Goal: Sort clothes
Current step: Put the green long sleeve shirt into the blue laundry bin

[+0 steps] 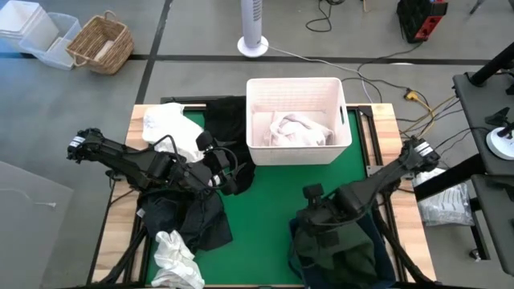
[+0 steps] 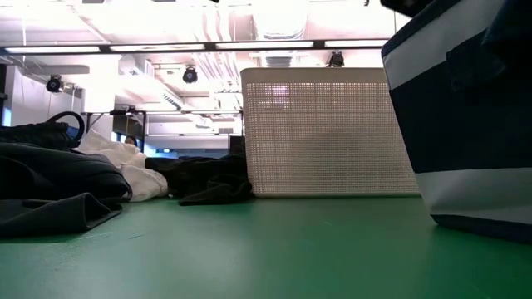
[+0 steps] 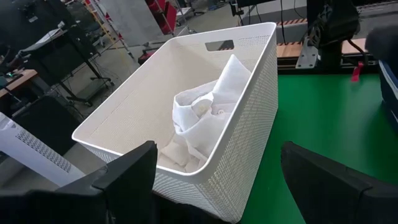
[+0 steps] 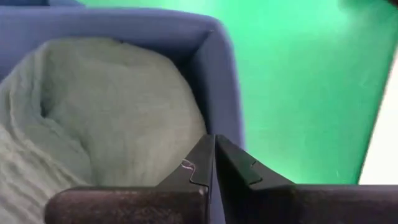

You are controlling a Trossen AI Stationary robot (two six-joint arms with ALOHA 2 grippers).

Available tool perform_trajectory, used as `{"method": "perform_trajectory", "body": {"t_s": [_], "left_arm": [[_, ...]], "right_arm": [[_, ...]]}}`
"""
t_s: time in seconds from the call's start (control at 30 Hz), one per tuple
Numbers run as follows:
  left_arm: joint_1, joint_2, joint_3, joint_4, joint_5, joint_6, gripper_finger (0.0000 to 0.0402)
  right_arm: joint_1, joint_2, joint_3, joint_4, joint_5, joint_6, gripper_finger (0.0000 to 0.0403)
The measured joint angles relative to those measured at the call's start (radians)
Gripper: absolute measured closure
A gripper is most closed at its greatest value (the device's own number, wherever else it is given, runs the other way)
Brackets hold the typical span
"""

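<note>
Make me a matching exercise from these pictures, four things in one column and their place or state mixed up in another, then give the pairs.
Things:
1. white rigid plastic bin
2. dark navy fabric bin
3. left gripper
4. right gripper

States or places:
A. fingers pressed together
B. holds a green garment
C. holds a white garment
D. fingers apart, nothing between them

Pairs: 1-C, 2-B, 3-D, 4-A

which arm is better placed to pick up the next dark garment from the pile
Left. The left gripper is open, empty, and right beside the dark garments on that side of the table. The right gripper is shut with nothing between its fingers, over the navy bin.
</note>
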Motion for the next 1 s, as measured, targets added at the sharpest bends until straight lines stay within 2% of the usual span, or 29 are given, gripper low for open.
{"method": "perform_trajectory", "body": {"t_s": [0.3, 0.63, 1.0], "left_arm": [[0.000, 0.000, 0.000, -0.001, 0.000, 0.000, 0.0087], [0.000, 0.000, 0.000, -0.029, 0.000, -0.022, 0.0087], [0.000, 0.000, -0.001, -0.046, 0.000, -0.038, 0.0087]], "right_arm": [[-0.047, 0.072, 0.000, -0.022, -0.010, -0.036, 0.0393], [-0.069, 0.073, -0.002, -0.155, 0.019, 0.024, 0.0393], [-0.069, 0.073, -0.004, -0.218, 0.050, 0.087, 0.0394]]}}
